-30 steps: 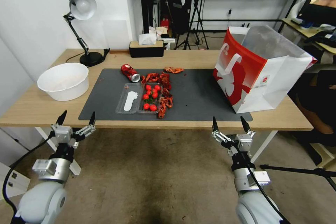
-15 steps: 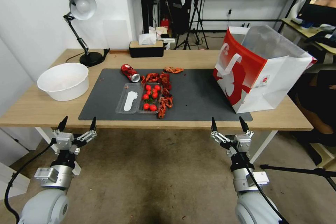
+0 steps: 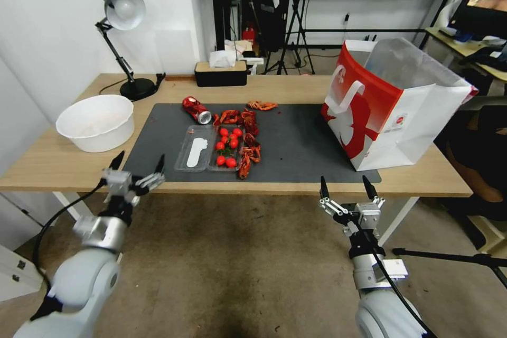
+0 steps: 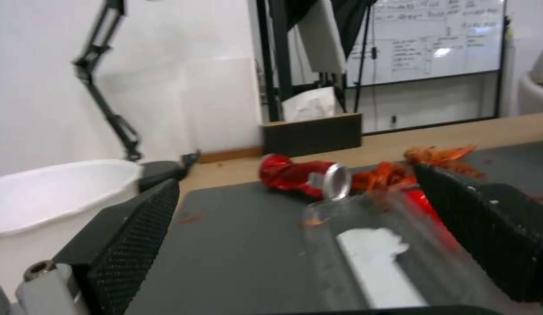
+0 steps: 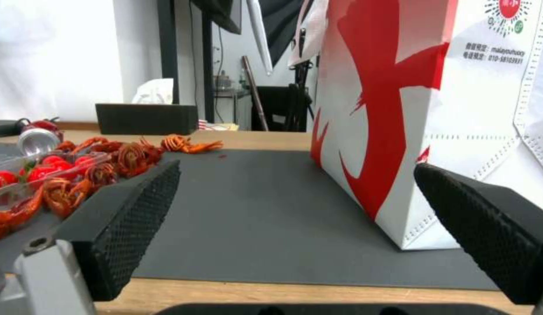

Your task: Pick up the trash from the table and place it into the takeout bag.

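Early stage, judged from the layout: no trash yet lies in either gripper; the crushed red can [image 3: 196, 110], the clear tray [image 3: 210, 154] of small red fruits and the red shell scraps [image 3: 249, 154] all rest on the dark mat [image 3: 296, 142] of the table [image 3: 63, 161]; the takeout bag [image 3: 393, 108] stands open-mouthed at the mat's right end. Left gripper [image 3: 136, 167], fingers spread wide and empty, hangs at the near table edge facing the tray; right gripper [image 3: 346, 188], likewise spread and empty, waits just in front of the edge near the bag.

Can [image 3: 197, 110] left of takeout bag [image 3: 391, 111]
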`<state>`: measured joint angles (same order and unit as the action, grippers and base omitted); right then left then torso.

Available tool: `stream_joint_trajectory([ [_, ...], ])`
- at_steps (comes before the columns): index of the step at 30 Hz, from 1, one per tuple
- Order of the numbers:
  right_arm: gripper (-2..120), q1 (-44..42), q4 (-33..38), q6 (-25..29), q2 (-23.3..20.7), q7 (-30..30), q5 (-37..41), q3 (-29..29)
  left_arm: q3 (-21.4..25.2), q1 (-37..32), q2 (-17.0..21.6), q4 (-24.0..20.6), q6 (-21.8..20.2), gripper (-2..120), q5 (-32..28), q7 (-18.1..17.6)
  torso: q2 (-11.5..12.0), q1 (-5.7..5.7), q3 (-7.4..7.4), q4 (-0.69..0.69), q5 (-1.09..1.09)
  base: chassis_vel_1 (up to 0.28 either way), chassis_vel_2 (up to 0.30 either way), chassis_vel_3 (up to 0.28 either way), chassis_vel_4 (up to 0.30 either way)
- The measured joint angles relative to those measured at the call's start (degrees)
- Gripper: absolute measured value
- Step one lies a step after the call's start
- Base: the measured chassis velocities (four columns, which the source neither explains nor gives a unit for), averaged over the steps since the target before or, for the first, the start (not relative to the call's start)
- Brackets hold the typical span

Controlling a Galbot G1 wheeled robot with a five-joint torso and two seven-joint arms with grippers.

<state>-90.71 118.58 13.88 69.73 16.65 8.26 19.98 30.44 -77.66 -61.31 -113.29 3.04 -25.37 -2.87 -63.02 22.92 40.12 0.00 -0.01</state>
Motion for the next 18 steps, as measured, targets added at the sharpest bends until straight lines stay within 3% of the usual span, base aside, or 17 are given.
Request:
stream_joint_trajectory([
  [10, 100, 0.2, 0.0, -0.3, 0.7, 0.0, -0.6, -0.2, -7.8, 12.2, 2.4, 3.9, -8.4, 100, -8.7, -3.7, 0.0, 0.00, 0.00, 0.01, 0.00, 0.000, 0.000, 0.000, 0.000],
  [13, 100, 0.1, 0.1, -0.4, 1.0, 0.1, -0.9, -0.1, -11.9, 19.1, 4.1, 7.5, -13.0, 100, -12.4, -7.3, 0.0, 0.00, 0.00, 0.01, 0.00, 0.000, 0.000, 0.000, 0.000],
  [18, 100, -0.2, 0.2, -0.5, 1.3, 0.2, -1.1, 0.2, -16.7, 28.1, 5.0, 12.6, -17.0, 100, -17.2, -11.2, 0.0, 0.00, -0.01, 0.00, 0.01, 0.000, 0.000, 0.000, 0.000],
])
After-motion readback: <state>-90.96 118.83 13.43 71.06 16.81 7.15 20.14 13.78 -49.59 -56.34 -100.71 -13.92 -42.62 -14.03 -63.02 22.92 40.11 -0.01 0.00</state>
